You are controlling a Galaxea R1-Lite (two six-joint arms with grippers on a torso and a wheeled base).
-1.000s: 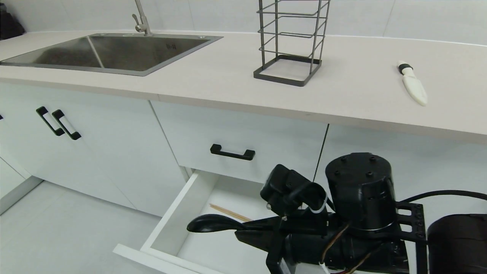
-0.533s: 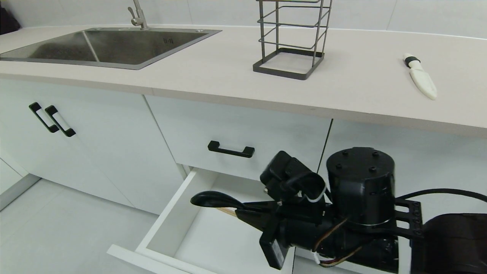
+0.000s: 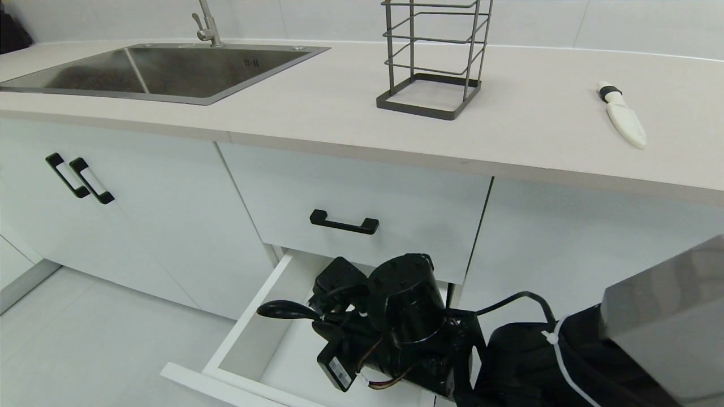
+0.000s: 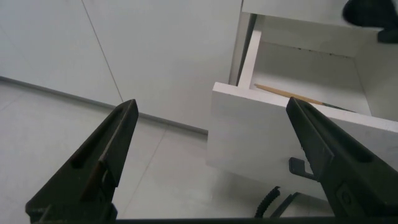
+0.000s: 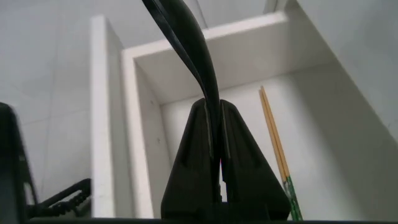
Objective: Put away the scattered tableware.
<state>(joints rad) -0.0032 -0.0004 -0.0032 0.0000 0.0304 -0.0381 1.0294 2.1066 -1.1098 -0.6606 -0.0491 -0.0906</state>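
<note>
My right gripper (image 3: 323, 327) is shut on the handle of a black spoon (image 3: 283, 310) and holds it over the open white drawer (image 3: 244, 339). The right wrist view shows the spoon (image 5: 186, 43) rising out of the closed right gripper (image 5: 217, 118). Below it, wooden chopsticks (image 5: 277, 149) lie on the drawer floor. A white knife (image 3: 622, 116) with a black band lies on the counter at the right. My left gripper (image 4: 211, 106) hangs open and empty, low beside the drawer (image 4: 298, 134). The chopsticks (image 4: 292, 95) show inside it.
A dark wire rack (image 3: 432, 62) stands at the middle of the countertop, and a steel sink (image 3: 158, 68) with a tap sits at the left. The closed drawer above has a black handle (image 3: 344, 223). Cabinet doors with black handles (image 3: 79, 178) are to the left.
My right arm has dropped lower and shifted left with the spoon, bringing it down over the drawer. The head view has shifted slightly.
</note>
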